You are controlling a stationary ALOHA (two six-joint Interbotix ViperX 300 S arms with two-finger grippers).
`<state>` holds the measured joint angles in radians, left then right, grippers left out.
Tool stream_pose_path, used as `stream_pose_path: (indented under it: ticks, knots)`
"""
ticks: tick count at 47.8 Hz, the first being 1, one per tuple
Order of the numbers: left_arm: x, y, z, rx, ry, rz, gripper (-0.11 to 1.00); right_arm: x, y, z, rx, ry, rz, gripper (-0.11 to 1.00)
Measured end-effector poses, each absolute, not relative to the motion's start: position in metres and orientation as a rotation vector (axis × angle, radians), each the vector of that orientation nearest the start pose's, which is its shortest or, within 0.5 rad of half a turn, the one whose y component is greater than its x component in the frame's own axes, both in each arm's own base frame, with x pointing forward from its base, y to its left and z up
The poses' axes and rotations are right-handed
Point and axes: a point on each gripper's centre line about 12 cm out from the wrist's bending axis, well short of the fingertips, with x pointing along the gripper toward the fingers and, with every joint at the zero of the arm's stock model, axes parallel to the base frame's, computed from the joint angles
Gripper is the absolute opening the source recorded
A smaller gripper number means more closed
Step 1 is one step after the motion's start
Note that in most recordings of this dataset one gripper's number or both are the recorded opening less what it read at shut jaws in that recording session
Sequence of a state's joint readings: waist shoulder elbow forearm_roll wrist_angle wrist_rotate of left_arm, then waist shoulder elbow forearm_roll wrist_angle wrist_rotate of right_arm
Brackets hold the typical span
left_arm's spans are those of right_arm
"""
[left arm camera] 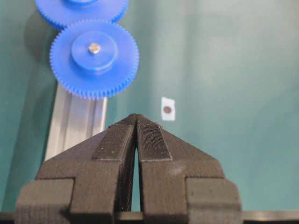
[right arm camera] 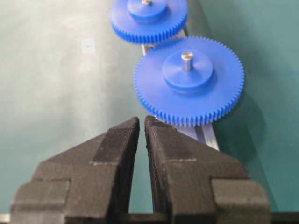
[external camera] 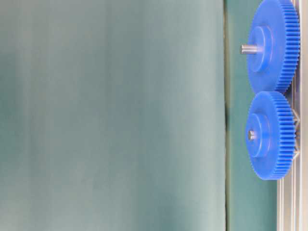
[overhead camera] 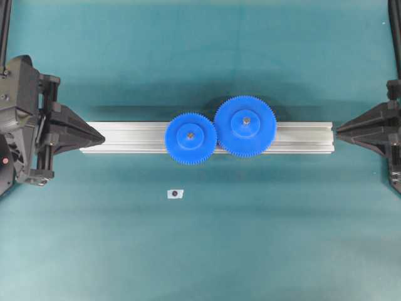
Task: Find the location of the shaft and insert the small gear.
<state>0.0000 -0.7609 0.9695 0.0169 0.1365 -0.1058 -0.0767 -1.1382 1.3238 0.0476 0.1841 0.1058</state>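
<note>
Showing only the small gear and larger gear, the table-level view misses both closed, empty hands.

Matt blue plastic small gear

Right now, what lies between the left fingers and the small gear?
Only a bare stretch of the aluminium rail, seen overhead, separates the left fingers from the small gear.

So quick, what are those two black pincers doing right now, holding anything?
Left pincer: closed, holding nothing.
Right pincer: closed, or nearly so, holding nothing.
</note>
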Motion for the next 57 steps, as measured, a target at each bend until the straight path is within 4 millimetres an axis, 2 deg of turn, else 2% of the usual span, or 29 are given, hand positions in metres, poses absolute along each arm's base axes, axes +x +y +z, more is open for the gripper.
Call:
stream_pose_path:
  ticks: [40, 57]
  knots:
    - [0.2457, -0.0001, 0.2746, -0.087, 0.38, 0.018, 0.01, 0.1573, -0.0108, 0.2086, 0.166, 0.365, -0.094, 0.2]
    - [0.2452, -0.0001, 0.279, -0.087, 0.366, 0.017, 0.01, 0.1572, -0.0108, 0.2082, 0.166, 0.365, -0.094, 0.2]
